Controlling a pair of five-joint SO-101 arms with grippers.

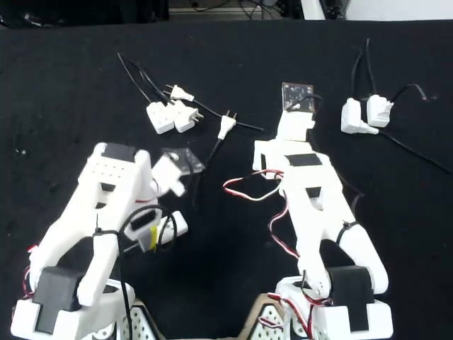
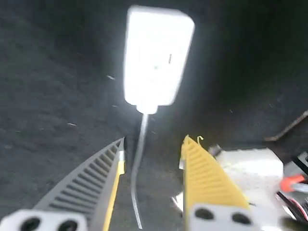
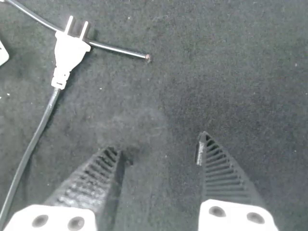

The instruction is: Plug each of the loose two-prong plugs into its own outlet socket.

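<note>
My left gripper [image 2: 151,140] stands wide and holds nothing. One of its ribbed fingers is grey, the other yellow. A smooth white outlet block [image 2: 156,55] with rounded corners lies just past the tips, and its thin cord [image 2: 138,159] runs back between them.

My right gripper [image 3: 159,147] is wide too, with dark ribbed fingers over fuzzy black cloth [image 3: 231,72]. The loose plug [image 3: 67,45] is white and flat, with two metal prongs. It lies on that cloth apart from my right tips, trailing a dark cable.

From above, a cluster of small white blocks [image 1: 170,117] sits just beyond and left of that plug. Two more white blocks [image 1: 364,113] touch each other well to its right. I cannot tell whether any socket has prongs in it.
</note>
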